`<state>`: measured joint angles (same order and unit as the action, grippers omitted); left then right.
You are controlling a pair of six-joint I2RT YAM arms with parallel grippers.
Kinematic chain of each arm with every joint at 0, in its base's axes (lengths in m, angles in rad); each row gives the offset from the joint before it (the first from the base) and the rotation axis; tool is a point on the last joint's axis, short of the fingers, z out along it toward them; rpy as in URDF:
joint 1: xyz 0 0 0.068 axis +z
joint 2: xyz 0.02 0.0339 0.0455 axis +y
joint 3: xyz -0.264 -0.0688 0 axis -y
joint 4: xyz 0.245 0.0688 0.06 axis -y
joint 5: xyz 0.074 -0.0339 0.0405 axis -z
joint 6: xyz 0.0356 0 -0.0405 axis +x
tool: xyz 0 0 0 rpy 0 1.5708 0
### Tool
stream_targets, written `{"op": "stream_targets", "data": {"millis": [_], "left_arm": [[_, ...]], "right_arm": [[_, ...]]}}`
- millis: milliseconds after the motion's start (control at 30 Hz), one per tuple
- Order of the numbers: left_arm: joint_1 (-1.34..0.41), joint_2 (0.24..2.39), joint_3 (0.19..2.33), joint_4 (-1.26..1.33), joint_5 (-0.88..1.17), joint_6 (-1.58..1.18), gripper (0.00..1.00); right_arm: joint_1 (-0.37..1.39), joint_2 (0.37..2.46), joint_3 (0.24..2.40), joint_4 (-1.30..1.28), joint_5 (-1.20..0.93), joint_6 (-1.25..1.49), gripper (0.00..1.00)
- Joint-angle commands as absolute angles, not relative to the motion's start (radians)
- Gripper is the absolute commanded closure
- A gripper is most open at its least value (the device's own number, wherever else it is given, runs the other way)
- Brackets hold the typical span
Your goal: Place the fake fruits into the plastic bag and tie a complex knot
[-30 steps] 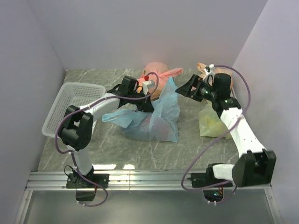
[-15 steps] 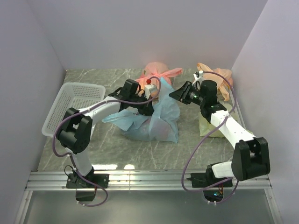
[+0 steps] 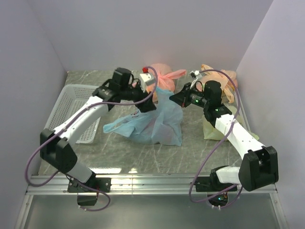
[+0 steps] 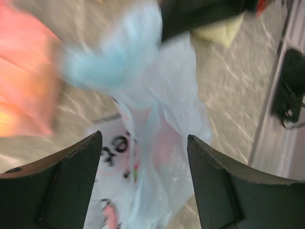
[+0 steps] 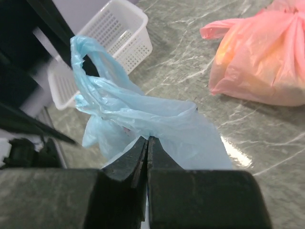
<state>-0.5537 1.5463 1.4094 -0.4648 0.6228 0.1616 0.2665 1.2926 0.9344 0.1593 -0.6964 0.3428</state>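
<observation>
The right gripper point(image 5: 147, 140) pinches the bag point(image 3: 162, 120); the left gripper point(image 4: 144, 139) is released over it; hard pulling may tear it.

Plastic bag point(image 5: 157, 121) film is pinched btwn the right gripper point(image 5: 147, 139), jaws pressed tight; handle loop point(image 5: 88, 57) is held up at upper-L. White basket point(image 5: 119, 28) & pink-orange bag point(image 5: 267, 57) are seen behind, on marble table point(image 5: 190, 62).

Marbled table point(image 3: 119, 153) carries basket point(image 3: 66, 97); plastic bag point(image 3: 162, 125); pink bag point(image 3: 164, 74).
</observation>
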Motion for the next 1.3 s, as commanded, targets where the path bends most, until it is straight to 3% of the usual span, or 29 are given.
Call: {"op": "stream_targets", "data": {"millis": [0, 400, 600, 800, 967, 1000, 1033, 1067, 1133, 1167, 1233, 1267], "left_arm": [[-0.551, 1.460, 1.535, -0.586, 0.568, 0.261, 0.23], [-0.580, 1.522, 1.689, -0.712, 0.440, 0.617, 0.19], [-0.630, 1.523, 1.655, -0.707, 0.390, 0.764, 0.20], [-0.641, 1.581, 1.712, -0.827, 0.413, 0.869, 0.37], [-0.643, 1.600, 1.723, -0.842, 0.437, 0.881, 0.36], [-0.643, 1.606, 1.724, -0.828, 0.437, 0.870, 0.42], [-0.641, 1.611, 1.727, -0.818, 0.439, 0.859, 0.59], [-0.643, 1.617, 1.732, -0.812, 0.440, 0.847, 0.67], [-0.641, 1.640, 1.767, -0.786, 0.446, 0.774, 0.92], [-0.640, 1.647, 1.779, -0.772, 0.446, 0.726, 1.00], [-0.638, 1.677, 1.824, -0.756, 0.456, 0.579, 1.00], [-0.640, 1.683, 1.833, -0.747, 0.454, 0.522, 1.00]], "right_arm": [[0.282, 1.241, 0.936, 0.127, -0.719, 0.180, 1.00], [0.373, 1.242, 0.974, 0.083, -0.704, 0.069, 1.00], [0.405, 1.252, 0.996, 0.063, -0.686, 0.043, 1.00], [0.407, 1.264, 1.008, 0.064, -0.677, 0.049, 1.00], [0.410, 1.278, 1.020, 0.058, -0.680, 0.046, 1.00], [0.413, 1.278, 1.022, 0.057, -0.680, 0.041, 1.00], [0.420, 1.281, 1.025, 0.052, -0.677, 0.035, 1.00], [0.426, 1.281, 1.023, 0.051, -0.666, 0.026, 0.99], [0.434, 1.281, 1.023, 0.054, -0.597, 0.037, 0.77], [0.437, 1.278, 1.026, 0.061, -0.569, 0.090, 0.55], [0.437, 1.240, 1.011, 0.101, -0.476, 0.177, 0.35], [0.439, 1.218, 0.973, 0.171, -0.453, 0.274, 0.15]]}}
